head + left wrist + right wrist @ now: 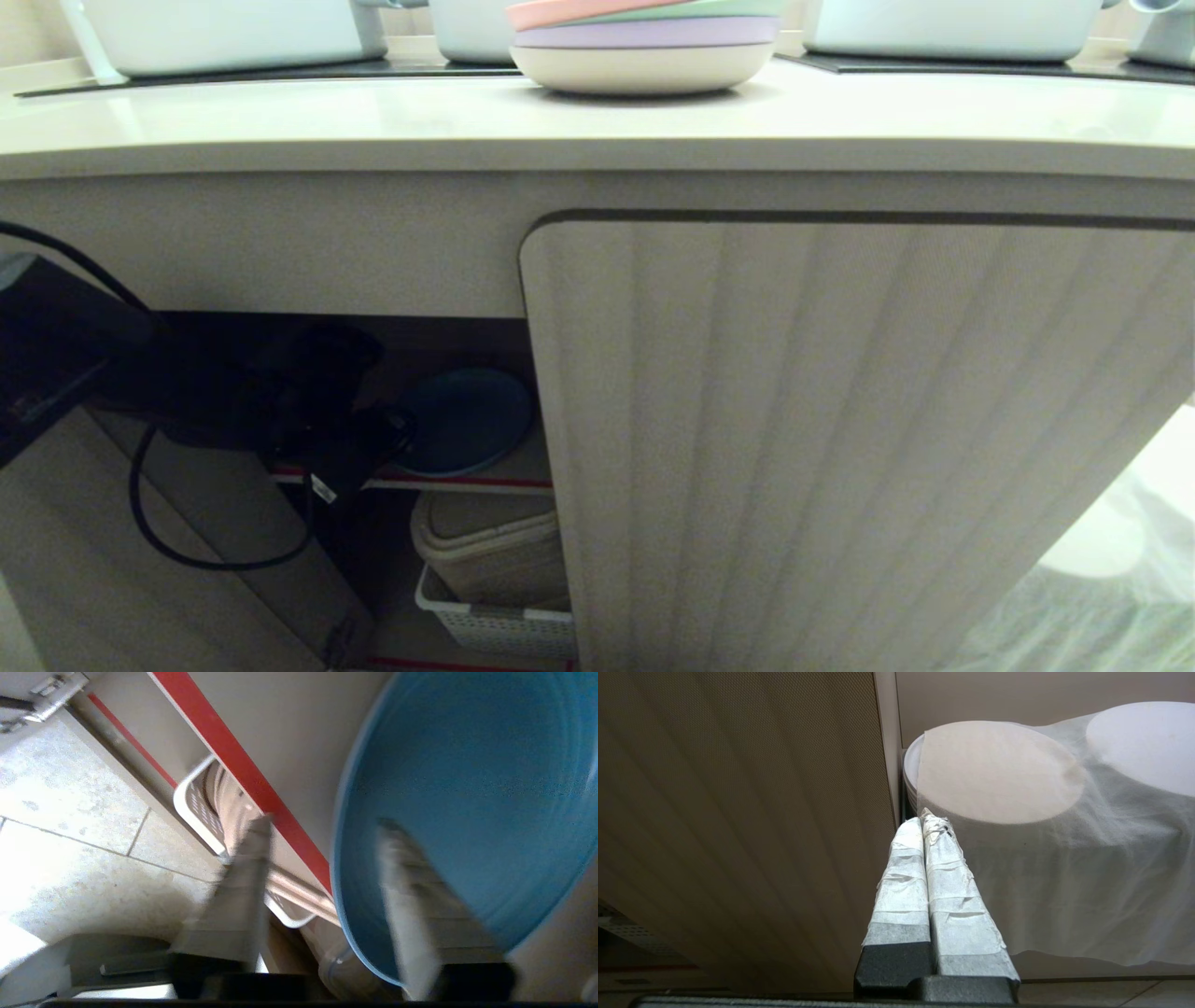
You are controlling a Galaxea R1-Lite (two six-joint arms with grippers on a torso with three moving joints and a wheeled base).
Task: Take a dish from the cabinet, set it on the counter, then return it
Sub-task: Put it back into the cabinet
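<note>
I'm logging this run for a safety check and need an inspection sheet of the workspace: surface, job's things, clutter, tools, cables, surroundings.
Surface: smooth cream-beige counter, carrying white tubs at the back.
Job's things: round light blue plastic dish lies on the red-edged shelf inside the low beige ribbed cabinet, left door open.
Clutter: stack of pastel plates on the counter; white perforated basket holding a beige container below the shelf.
Tools: left tool open, fingers astride the dish's rim, not clamping; right tool shut, empty, parked beside the closed door.
Cables: black cable looping under the left arm.
Surroundings: pale tiled floor; white gauzy cloth over round shapes at right.
</note>
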